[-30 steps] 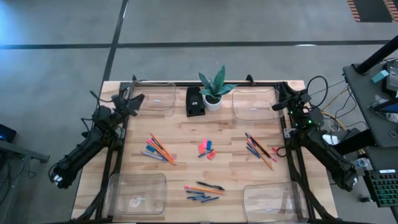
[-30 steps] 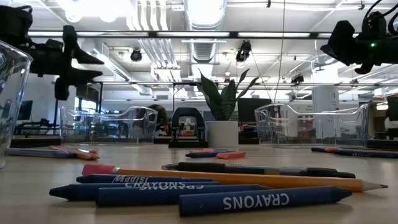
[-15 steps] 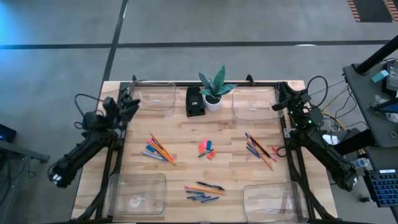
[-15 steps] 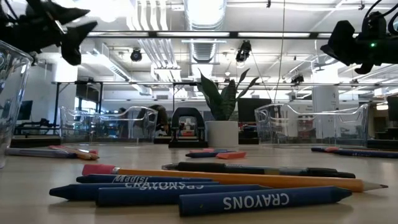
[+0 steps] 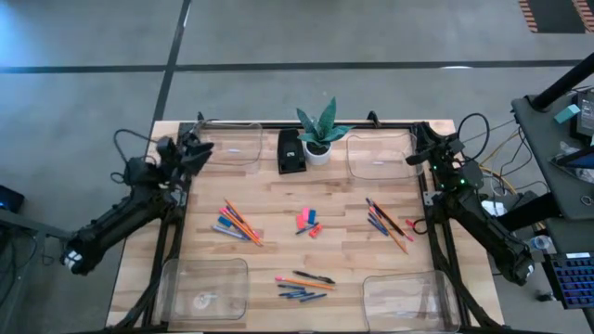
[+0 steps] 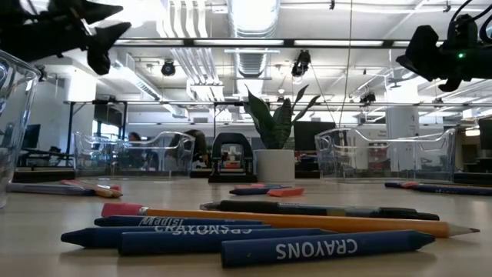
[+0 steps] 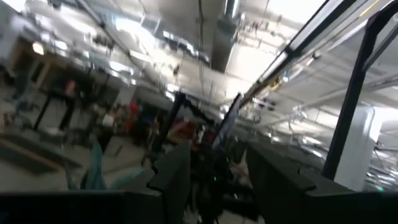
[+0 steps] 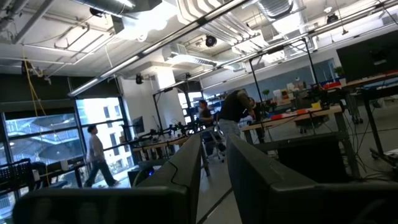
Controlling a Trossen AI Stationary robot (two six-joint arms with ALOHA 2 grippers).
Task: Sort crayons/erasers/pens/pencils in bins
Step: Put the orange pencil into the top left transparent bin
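From my station I take the potted plant (image 5: 318, 139) at the far edge of the wooden surface (image 5: 269, 232) as my marker. Nearest the front edge, straight out from the plant, lie the crayons (image 5: 299, 293), short blue sticks, with a black pen (image 5: 316, 276) and an orange pencil (image 5: 295, 282) just beyond them; in the low view these fill the foreground, one stick reading CRAYONS. A clear bin (image 5: 204, 288) sits at the front left corner and another (image 5: 408, 297) at the front right. Closer to the plant, the red-pink and blue erasers (image 5: 307, 223) rest mid-surface; a mixed bundle of pencils and pens (image 5: 237, 223) lies to their left and another bundle (image 5: 385, 223) to their right. Flanking the plant at the back are two more bins (image 5: 232, 144) (image 5: 379, 153), with a small black box (image 5: 291, 150) touching the pot's left side. My left tool (image 5: 197, 148) hangs above the back left bin's outer edge, fingers partly open and empty; its wrist view is blurred. My right tool (image 5: 419, 153) hovers by the back right bin's outer edge, fingers near together, a narrow gap between them, holding nothing. Beyond the surface is an open workshop with ceiling ducts, benches, and people walking, too distant to detail.
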